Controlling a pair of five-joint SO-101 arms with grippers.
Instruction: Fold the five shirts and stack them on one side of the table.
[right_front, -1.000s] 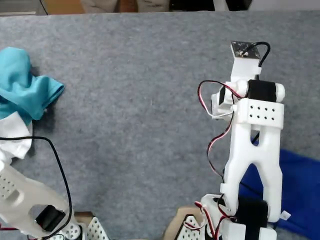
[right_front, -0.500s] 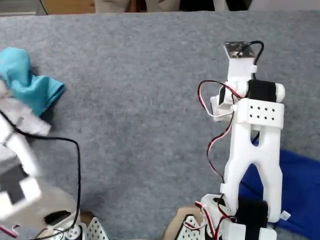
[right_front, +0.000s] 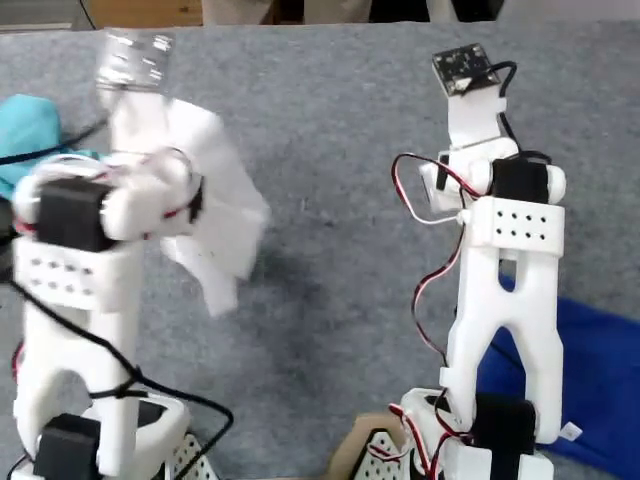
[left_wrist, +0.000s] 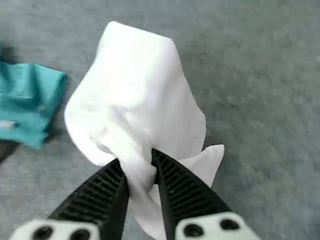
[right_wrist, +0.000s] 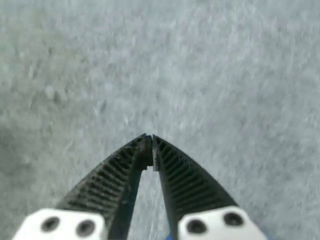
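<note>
Lifted since earlier: white shirt (left_wrist: 135, 100), bunched, apparently hanging from clamped left gripper (left_wrist: 138, 167). Closed, empty: right gripper (right_wrist: 149, 147).

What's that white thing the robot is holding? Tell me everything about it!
It is a white shirt, soft cloth, plain with no pattern that shows. It is crumpled, not folded, bunched into loose folds. The left gripper pinches one bunch of it between its black fingers, and the rest hangs loose and seems lifted off the grey table, which is shadowed under it. A teal shirt lies close beside it; they do not touch.
</note>
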